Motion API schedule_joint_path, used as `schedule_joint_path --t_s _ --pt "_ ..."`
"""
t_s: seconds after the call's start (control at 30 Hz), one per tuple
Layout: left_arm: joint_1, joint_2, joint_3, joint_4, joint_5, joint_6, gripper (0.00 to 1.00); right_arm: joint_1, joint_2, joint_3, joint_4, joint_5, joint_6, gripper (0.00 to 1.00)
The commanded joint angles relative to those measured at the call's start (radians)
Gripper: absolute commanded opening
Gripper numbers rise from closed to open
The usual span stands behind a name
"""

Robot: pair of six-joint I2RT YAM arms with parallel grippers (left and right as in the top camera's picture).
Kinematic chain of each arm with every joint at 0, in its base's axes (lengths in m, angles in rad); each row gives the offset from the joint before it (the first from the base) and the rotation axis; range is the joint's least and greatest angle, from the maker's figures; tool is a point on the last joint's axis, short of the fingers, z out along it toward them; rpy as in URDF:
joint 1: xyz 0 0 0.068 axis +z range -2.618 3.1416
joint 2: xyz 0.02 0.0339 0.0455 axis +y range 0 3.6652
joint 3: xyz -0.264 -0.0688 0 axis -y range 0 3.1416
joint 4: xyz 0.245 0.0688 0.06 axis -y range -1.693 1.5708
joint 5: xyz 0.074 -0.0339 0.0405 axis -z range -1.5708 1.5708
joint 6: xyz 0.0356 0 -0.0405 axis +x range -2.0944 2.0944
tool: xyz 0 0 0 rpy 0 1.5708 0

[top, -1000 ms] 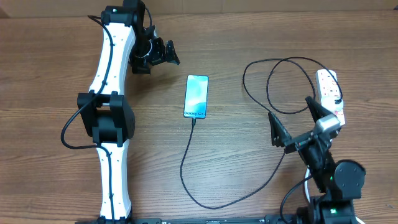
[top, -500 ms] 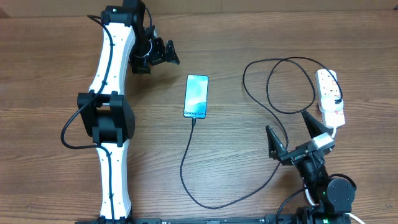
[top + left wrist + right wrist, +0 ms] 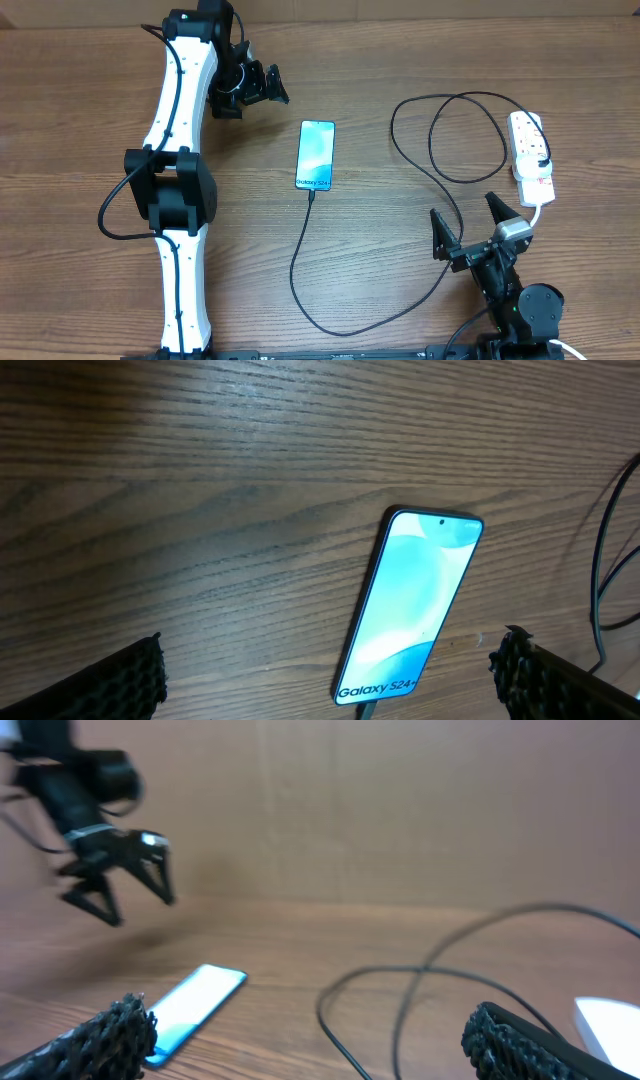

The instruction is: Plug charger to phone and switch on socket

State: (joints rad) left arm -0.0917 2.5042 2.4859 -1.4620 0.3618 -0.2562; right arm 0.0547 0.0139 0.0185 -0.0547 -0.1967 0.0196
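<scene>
**Both pincers wide open, phone flat between them**

The left pincer [image 3: 262,78] hangs open and empty over the table [image 3: 420,60]; the phone [image 3: 315,155] lies screen-up just to its right and nearer the robot, apart from it. In the left wrist view the phone sits between the two spread fingers, touching neither.

The phone's long axis runs from the far side of the table toward the robot, slightly tilted; its "Galaxy S24" end points toward the robot. The charger [image 3: 300,262] meets that short edge, sweeps toward the robot, then curves right past the right pincer [image 3: 463,207]. That pincer is also spread wide, gripping nothing. The socket [image 3: 531,150] lies lengthwise beyond its right finger, near but not touching; the phone is well to its left.
</scene>
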Motion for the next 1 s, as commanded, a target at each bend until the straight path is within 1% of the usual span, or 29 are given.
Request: schedule_joint_path --t_s 0.0,0.13,0.3,0.97 --pt "-0.008 -0.019 0.002 0.0 -0.007 0.006 1.0 0.007 -0.012 -0.011 -0.027 0.151 0.06 1.0" --pt "-0.008 -0.019 0.002 0.0 -0.007 0.006 1.0 0.007 -0.012 -0.011 -0.03 0.186 0.062 1.0" --pt "-0.008 -0.019 0.002 0.001 -0.007 0.006 1.0 0.008 -0.012 -0.011 -0.026 0.159 0.062 1.0" --pt "-0.008 -0.019 0.002 0.0 -0.007 0.006 1.0 0.008 -0.011 -0.011 -0.026 0.159 0.062 1.0"
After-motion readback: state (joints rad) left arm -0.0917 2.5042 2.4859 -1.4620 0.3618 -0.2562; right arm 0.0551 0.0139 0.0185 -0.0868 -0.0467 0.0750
